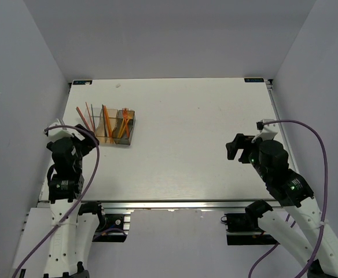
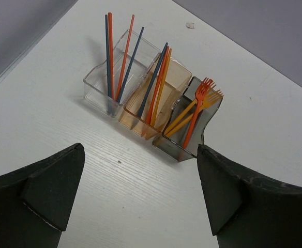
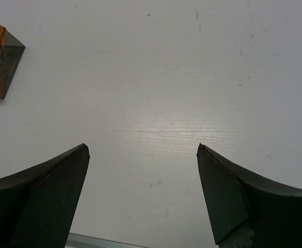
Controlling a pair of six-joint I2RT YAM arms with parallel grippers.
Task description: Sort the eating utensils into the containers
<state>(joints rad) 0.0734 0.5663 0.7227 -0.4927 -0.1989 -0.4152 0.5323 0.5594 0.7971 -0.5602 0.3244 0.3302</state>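
The containers (image 1: 127, 139) stand in a joined row at the table's far left. In the left wrist view the clear bin (image 2: 95, 85) holds two dark blue sticks (image 2: 109, 51) and two red ones. The tan-orange bin (image 2: 180, 73) holds blue, red and orange pieces (image 2: 160, 82). The dark grey bin (image 2: 178, 150) holds orange and red forks (image 2: 201, 98). All utensils in view stand upright in the bins. My left gripper (image 2: 140, 149) is open and empty, just short of the bins, and shows in the top view (image 1: 83, 141). My right gripper (image 3: 142, 147) is open and empty over bare table at the right (image 1: 237, 149).
The dark grey bin's corner (image 3: 9, 64) shows at the upper left of the right wrist view. The white table (image 1: 204, 133) is walled by grey panels on three sides. Its metal front rail (image 1: 175, 204) runs by the arm bases.
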